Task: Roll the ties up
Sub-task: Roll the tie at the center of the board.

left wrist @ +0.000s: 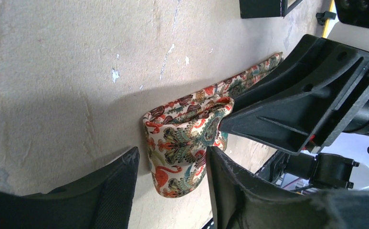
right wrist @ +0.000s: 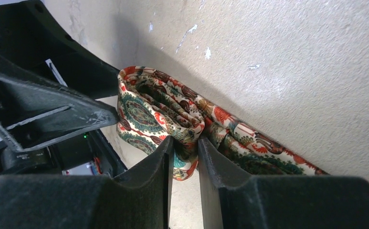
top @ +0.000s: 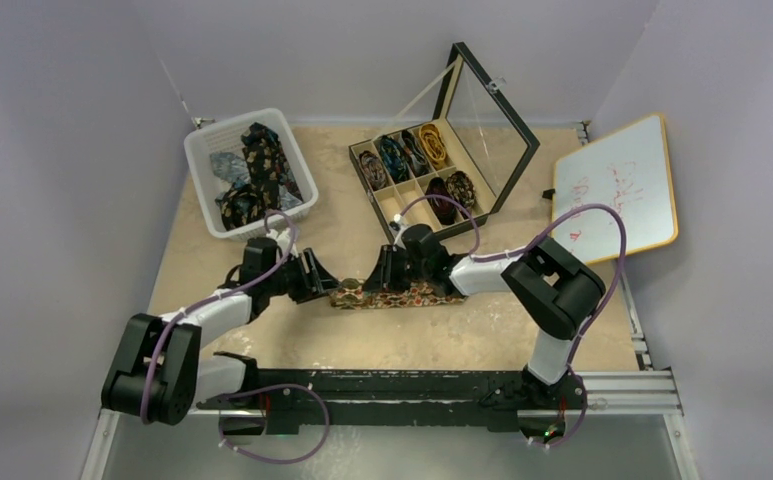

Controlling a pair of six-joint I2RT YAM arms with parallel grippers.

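One tan-orange paisley tie (top: 414, 296) lies in a strip on the table between both grippers, its left end folded back into a loose loop (left wrist: 182, 148). My left gripper (left wrist: 173, 167) stands open around that looped end, with a gap on the left side and the right finger (left wrist: 227, 186) close against the fabric. My right gripper (right wrist: 186, 149) is shut on the folded layers of the tie (right wrist: 163, 112), just right of the loop. In the top view the left gripper (top: 324, 284) and right gripper (top: 380, 278) face each other closely.
A white basket (top: 202, 165) of loose ties (top: 257, 160) stands at the back left. An open compartment box (top: 362, 160) with coiled ties (top: 417, 150) and a raised glass lid (top: 492, 110) is behind the right arm. A whiteboard (top: 617, 185) leans at the right.
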